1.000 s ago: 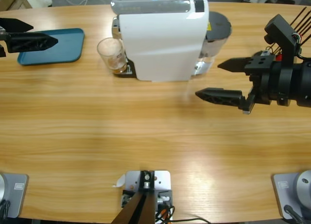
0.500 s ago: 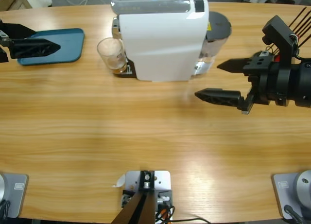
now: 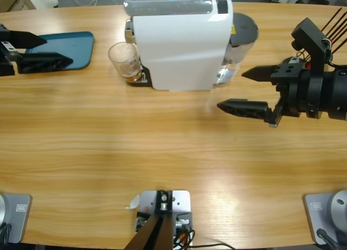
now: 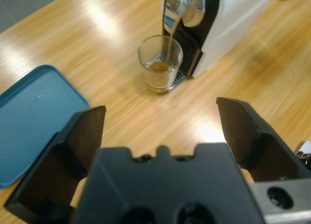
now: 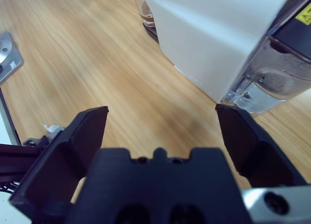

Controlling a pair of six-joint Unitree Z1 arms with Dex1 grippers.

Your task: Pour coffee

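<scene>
Under the machine's (image 3: 181, 44) spout stands the glass (image 4: 160, 62) with a little coffee (image 4: 158, 66); my left jaws (image 4: 163, 124) are spread wide and should straddle it squarely, right jaws (image 3: 244, 90) spread idle.

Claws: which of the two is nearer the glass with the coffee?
The left claw, open over the blue tray's edge, sits nearer the glass. The right claw, also open, is beyond the white coffee machine.
</scene>
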